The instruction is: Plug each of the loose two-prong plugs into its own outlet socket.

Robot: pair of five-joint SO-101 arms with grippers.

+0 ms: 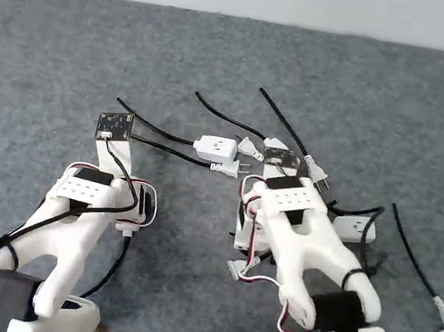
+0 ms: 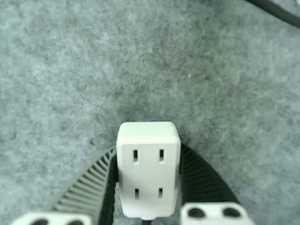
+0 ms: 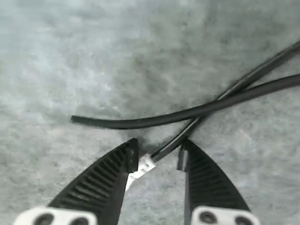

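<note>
Near left of the table (image 1: 54, 42): the left arm (image 1: 65, 224) stands here on the grey surface, wrist pointing to the far side.
Left gripper (image 2: 149, 151): its fingers (image 2: 93, 180) are clamped on both sides of a white outlet socket (image 2: 148, 168), slotted face toward the camera; whether the block rests on the table cannot be told.
Right arm (image 1: 310, 250): near right, wrist angled toward the middle of the table.
Right gripper (image 3: 159, 145): fingers (image 3: 103, 183) spread apart, low over the table, straddling a black cable (image 3: 197, 124). Its white plug end (image 3: 143, 165) touches one finger — the other stands clear.
Second cable (image 3: 140, 123): crosses the first just beyond the fingertips, its cut end lying on the table.
Middle outlet (image 1: 214, 146): white, on the table left of the right arm's wrist.
Loose plugs: first plug (image 1: 251, 148) just right of the middle outlet, second plug (image 1: 228, 168) just near of it, third plug (image 1: 316, 176) farther right.
Right outlet (image 1: 357, 231): white, just right of the right arm.
</note>
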